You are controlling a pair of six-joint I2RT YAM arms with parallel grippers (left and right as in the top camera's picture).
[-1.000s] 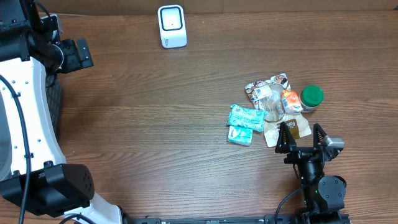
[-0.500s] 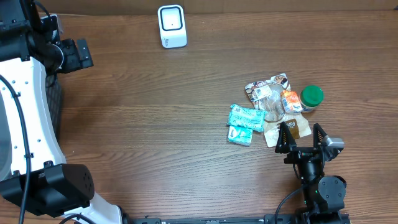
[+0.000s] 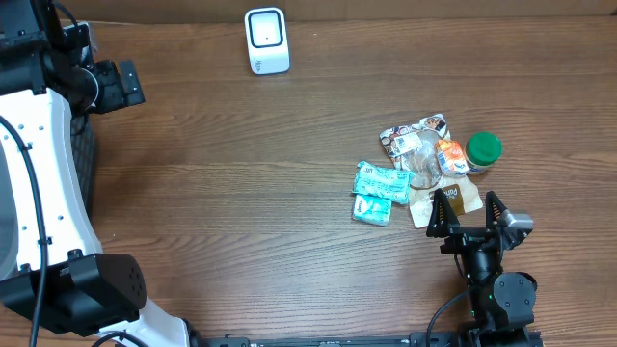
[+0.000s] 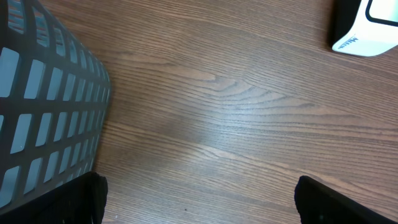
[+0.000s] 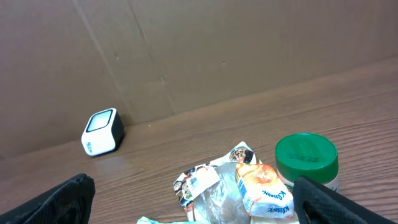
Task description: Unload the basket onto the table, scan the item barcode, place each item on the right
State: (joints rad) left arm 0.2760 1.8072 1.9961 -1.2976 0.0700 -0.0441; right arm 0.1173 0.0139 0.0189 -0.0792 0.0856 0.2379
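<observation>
A: In the left wrist view we get only a corner of the scanner (image 4: 367, 31), upper right, and the basket (image 4: 43, 106) runs off the left edge.
B: And our fingers (image 4: 68, 202) show only as dark tips in the lower corners.
A: In the right wrist view the bottom edge cuts the packets (image 5: 261, 186), and a finger hides the base of the jar (image 5: 306, 154).
B: Overhead, the packet print is too small for us to read.

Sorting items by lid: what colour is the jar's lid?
Green; the jar's lid shows best in the right wrist view.
</observation>
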